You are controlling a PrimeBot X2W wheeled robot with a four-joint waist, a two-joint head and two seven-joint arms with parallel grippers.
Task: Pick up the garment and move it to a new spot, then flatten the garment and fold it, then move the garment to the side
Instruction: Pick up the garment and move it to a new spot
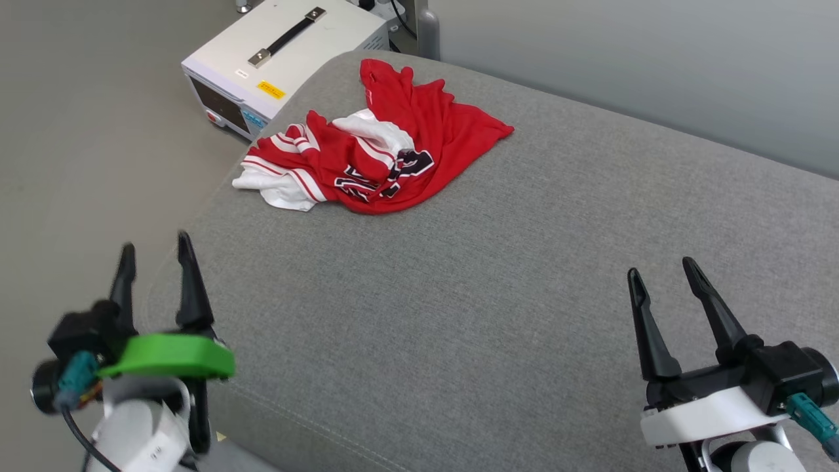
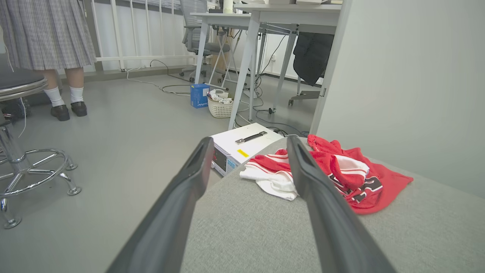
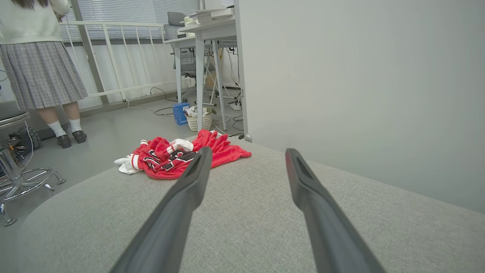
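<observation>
The garment (image 1: 373, 147) is a red jersey with white sleeves and black lettering, lying crumpled at the far left corner of a grey cushioned surface (image 1: 498, 295). In the wrist views the garment (image 2: 341, 176) (image 3: 172, 159) lies ahead of the fingers. My left gripper (image 1: 156, 254) hangs open over the surface's near left edge, well short of the cloth. My right gripper (image 1: 662, 270) stands open at the near right, far from it. Nothing is between either pair of fingers.
A white instrument box (image 1: 282, 56) with a black handle sits on the floor just beyond the garment's corner. A grey wall (image 1: 655, 59) runs behind the surface. A person (image 2: 49, 45) in a plaid skirt stands by a metal stool (image 2: 22, 151); desks and a basket (image 2: 219, 108) stand further back.
</observation>
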